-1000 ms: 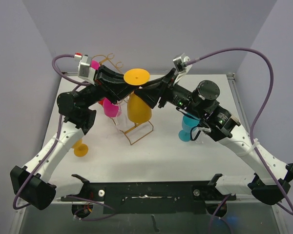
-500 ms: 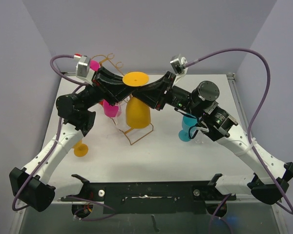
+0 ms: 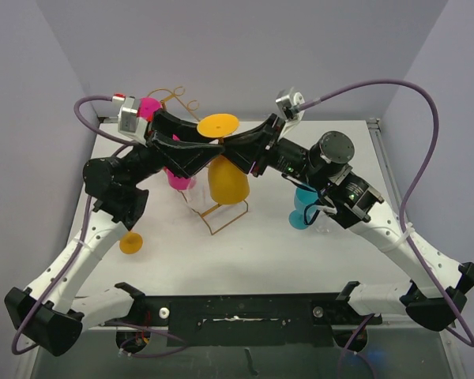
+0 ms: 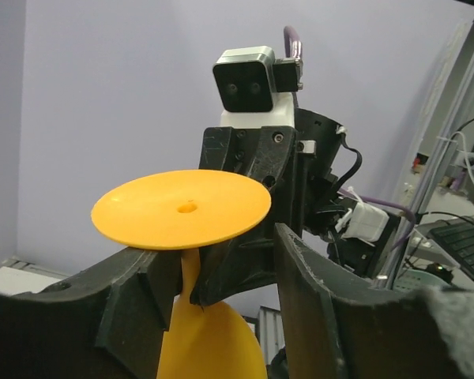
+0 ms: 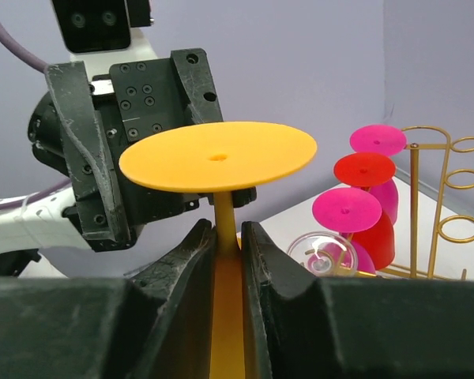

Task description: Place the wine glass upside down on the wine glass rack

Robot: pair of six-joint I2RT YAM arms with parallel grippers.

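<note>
White table [image 3: 268, 260] with wine glass rack [image 3: 231, 223], small orange glass [image 3: 131, 242], cyan glass [image 3: 302, 213]

Robot lab: walled test table [image 3: 261, 253].

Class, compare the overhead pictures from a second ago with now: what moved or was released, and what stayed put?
The left claw has opened at the stem of the orange plastic wine glass, and its arm has drawn back leftward, uncovering a pink glass foot. The right claw has closed on the stem. The glass, the gold wire rack and the blue glass have hardly moved.
</note>
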